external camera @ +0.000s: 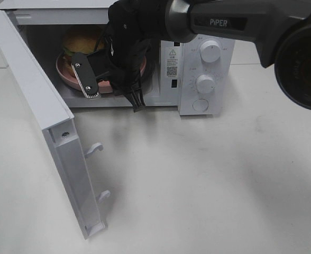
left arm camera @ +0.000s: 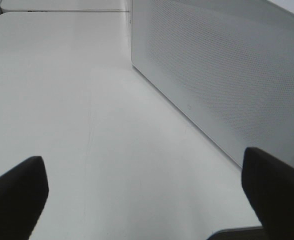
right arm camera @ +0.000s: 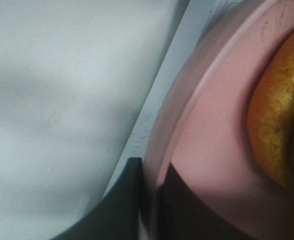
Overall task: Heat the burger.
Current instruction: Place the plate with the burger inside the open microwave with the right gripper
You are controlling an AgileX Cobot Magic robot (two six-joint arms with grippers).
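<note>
A pink plate (external camera: 62, 73) sits inside the open microwave (external camera: 206, 103).

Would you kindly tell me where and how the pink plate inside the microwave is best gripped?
Pinch the pink plate by its thin raised rim on the side facing the open front of the microwave, coming in from there. Its walls close off the other sides, and the burger fills the middle. The right tool grips exactly there.

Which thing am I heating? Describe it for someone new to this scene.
Find the white microwave with its door standing open. Inside lies a pink plate, and on it sits the burger: the only domed tan bun there, unlike the flat plate.
</note>
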